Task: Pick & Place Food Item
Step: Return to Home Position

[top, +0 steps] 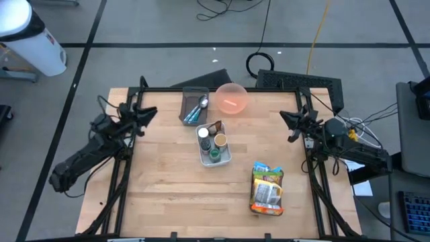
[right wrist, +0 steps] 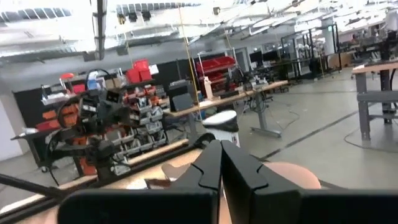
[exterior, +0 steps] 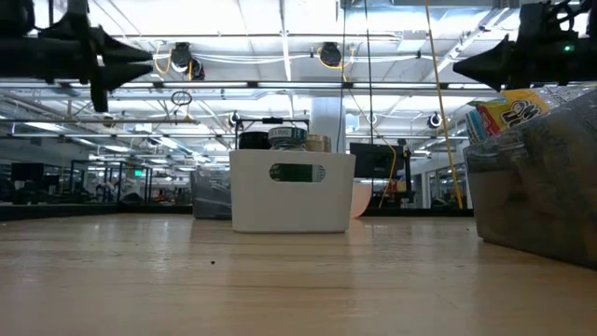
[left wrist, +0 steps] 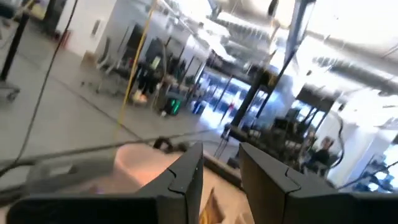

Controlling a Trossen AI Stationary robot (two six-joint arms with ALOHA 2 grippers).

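The food item is among the colourful snack packets in a dark see-through bin on the wooden table near its front right; the bin also fills the right of the low view (exterior: 532,177). My left gripper (top: 149,113) hovers above the table's left edge, pointing toward the middle. Its fingers (left wrist: 221,158) stand apart with nothing between them. My right gripper (top: 285,115) hovers above the right edge, facing inward, fingers shut (right wrist: 219,149) and empty. Both grippers are well above the tabletop and far from the packets.
A white bin (top: 213,144) with jars and bottles stands mid-table. Behind it are a grey tray (top: 195,106) with utensils and a pink bowl (top: 232,97) near the far edge. Bare wood lies at the front left and between the two bins.
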